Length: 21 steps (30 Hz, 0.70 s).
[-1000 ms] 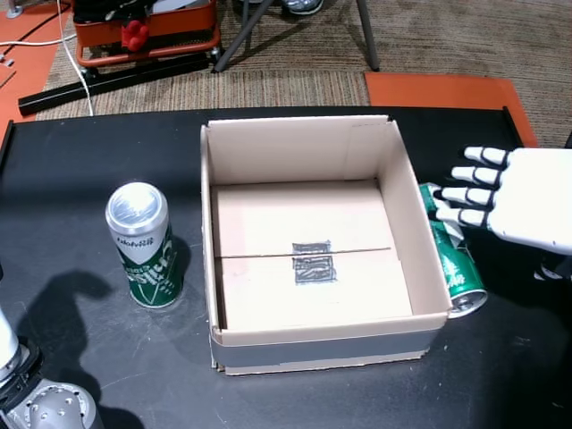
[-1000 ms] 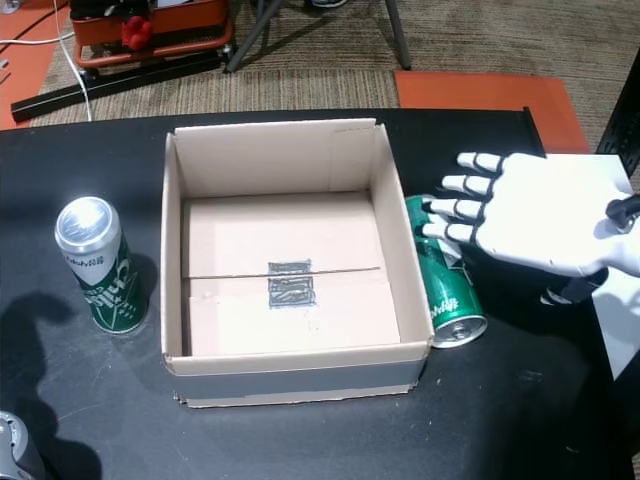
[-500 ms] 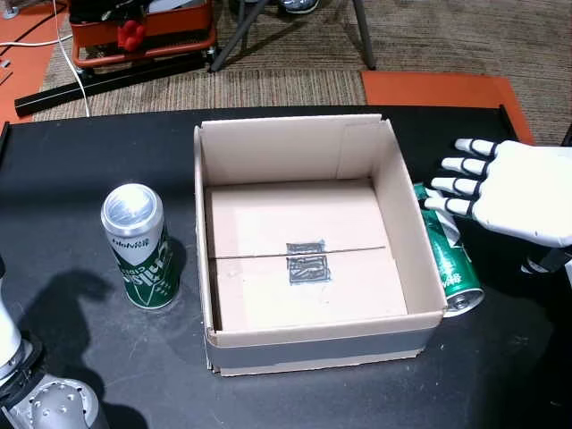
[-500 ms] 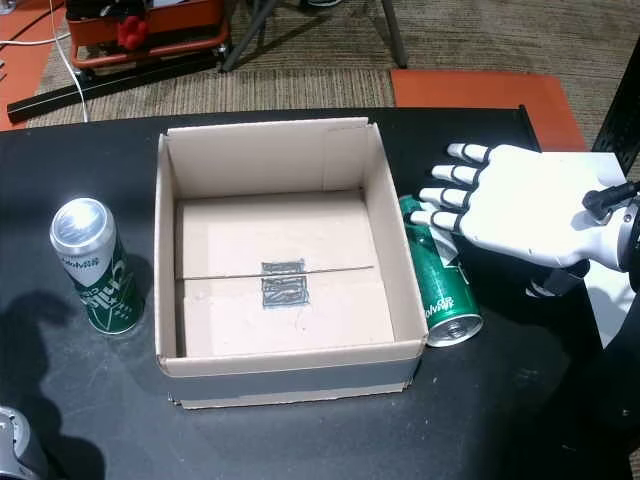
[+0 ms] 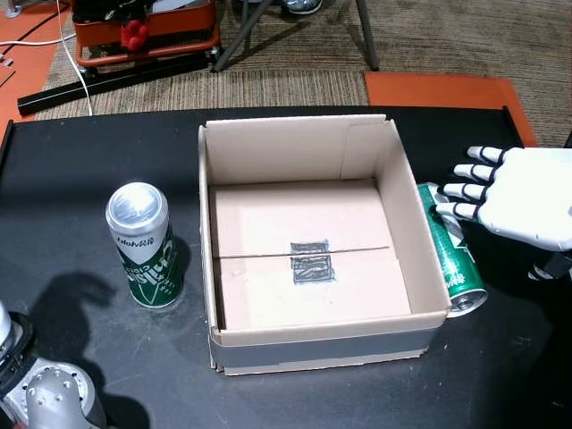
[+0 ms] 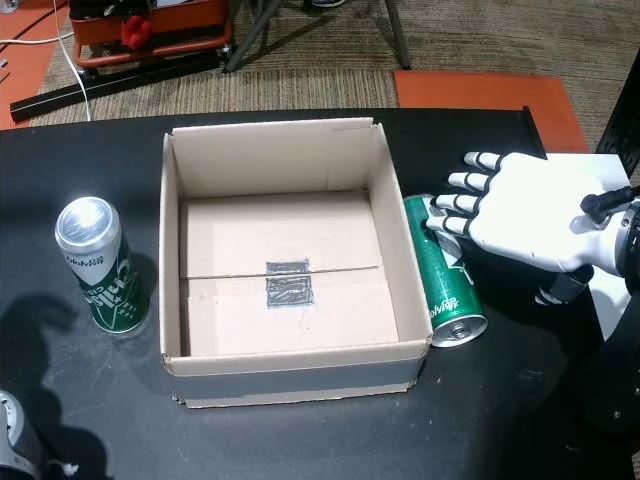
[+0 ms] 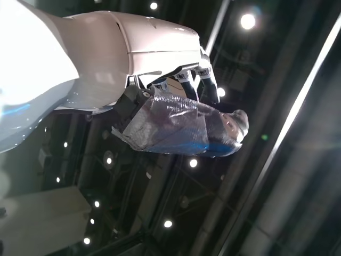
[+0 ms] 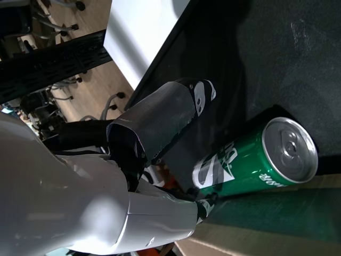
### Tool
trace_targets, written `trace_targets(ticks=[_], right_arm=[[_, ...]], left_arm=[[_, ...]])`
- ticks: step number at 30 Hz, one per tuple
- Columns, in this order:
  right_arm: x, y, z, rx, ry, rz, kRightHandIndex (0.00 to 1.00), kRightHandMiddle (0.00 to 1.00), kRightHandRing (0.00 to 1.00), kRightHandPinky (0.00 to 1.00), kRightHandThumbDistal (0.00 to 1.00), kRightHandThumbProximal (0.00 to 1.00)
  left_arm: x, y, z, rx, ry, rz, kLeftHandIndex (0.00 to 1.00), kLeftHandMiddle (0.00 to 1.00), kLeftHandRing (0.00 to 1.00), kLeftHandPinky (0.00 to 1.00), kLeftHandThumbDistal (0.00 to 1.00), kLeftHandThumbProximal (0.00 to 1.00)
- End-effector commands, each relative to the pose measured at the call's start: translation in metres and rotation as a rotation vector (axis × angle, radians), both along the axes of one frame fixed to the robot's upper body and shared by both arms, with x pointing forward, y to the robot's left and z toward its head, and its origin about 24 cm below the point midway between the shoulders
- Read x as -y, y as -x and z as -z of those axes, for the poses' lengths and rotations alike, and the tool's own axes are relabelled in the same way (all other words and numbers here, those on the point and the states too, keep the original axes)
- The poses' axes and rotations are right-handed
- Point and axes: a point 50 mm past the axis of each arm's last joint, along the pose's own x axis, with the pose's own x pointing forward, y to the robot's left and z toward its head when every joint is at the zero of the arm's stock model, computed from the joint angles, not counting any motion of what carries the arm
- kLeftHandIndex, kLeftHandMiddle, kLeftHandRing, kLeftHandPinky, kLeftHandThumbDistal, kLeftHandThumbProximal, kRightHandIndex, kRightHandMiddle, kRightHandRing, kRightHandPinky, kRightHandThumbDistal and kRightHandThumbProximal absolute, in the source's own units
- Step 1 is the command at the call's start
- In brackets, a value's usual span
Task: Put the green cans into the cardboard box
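Note:
An open cardboard box [image 5: 295,134] [image 6: 270,150] sits empty in the middle of the black table. Left of it, in both head views, a green can [image 5: 143,246] [image 6: 100,265] stands upright. Another green can [image 5: 451,255] [image 6: 445,275] lies on its side against the box's right wall, its top facing me. My right hand [image 5: 523,197] [image 6: 530,210] hovers open over that can's far end, fingers spread. The right wrist view shows this can [image 8: 256,160] under the thumb [image 8: 160,122]. My left hand [image 7: 176,106] is partly closed against the ceiling, holding nothing.
Only my left forearm [image 5: 45,398] shows at the near left table corner. Beyond the table's far edge are an orange machine [image 5: 143,31], tripod legs [image 5: 357,27] and an orange floor mat [image 5: 438,89]. A white surface [image 6: 615,290] borders the table on the right.
My right hand has drawn back slightly to the right, uncovering a little more of the lying can. Both cans and the box have stayed put.

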Motion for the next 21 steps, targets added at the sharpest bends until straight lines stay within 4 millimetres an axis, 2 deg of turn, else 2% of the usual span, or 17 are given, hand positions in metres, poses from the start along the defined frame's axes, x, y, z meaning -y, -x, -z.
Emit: trace_targets(ticks=[1, 6, 8, 10, 14, 16, 21], right_arm=[[0.0, 0.007, 0.015, -0.046, 0.009, 0.001, 1.0, 0.98, 0.95, 0.96, 1.0, 0.26], [-0.004, 0.007, 0.016, -0.046, 0.012, -0.026, 1.0, 0.97, 0.94, 0.96, 1.0, 0.27], [-0.006, 0.006, 0.016, -0.05, 0.013, -0.026, 1.0, 0.97, 0.95, 0.96, 1.0, 0.27], [-0.006, 0.006, 0.016, -0.053, 0.009, -0.023, 1.0, 0.98, 0.95, 0.96, 1.0, 0.28], [-0.008, 0.005, 0.016, -0.045, 0.018, -0.026, 1.0, 0.98, 0.95, 0.96, 1.0, 0.33], [-0.009, 0.005, 0.018, -0.042, 0.012, -0.024, 1.0, 0.98, 0.95, 0.96, 1.0, 0.32], [-0.013, 0.004, 0.02, -0.038, 0.001, -0.029, 1.0, 0.97, 0.94, 0.95, 1.0, 0.3]], left_arm=[[0.036, 0.029, 0.042, -0.147, 0.19, -0.009, 0.34, 0.47, 0.72, 0.77, 0.47, 0.62], [0.041, 0.031, 0.04, -0.107, 0.209, 0.039, 0.38, 0.51, 0.75, 0.77, 0.41, 0.59], [0.041, 0.032, 0.04, -0.112, 0.209, 0.039, 0.38, 0.51, 0.74, 0.76, 0.44, 0.6], [0.042, 0.034, 0.04, -0.122, 0.215, 0.017, 0.37, 0.5, 0.74, 0.76, 0.43, 0.61], [0.042, 0.035, 0.039, -0.104, 0.22, 0.054, 0.39, 0.52, 0.74, 0.75, 0.42, 0.57], [0.041, 0.036, 0.039, -0.117, 0.209, 0.008, 0.37, 0.52, 0.75, 0.78, 0.41, 0.62], [0.038, 0.038, 0.04, -0.133, 0.208, -0.028, 0.37, 0.51, 0.75, 0.78, 0.43, 0.62]])
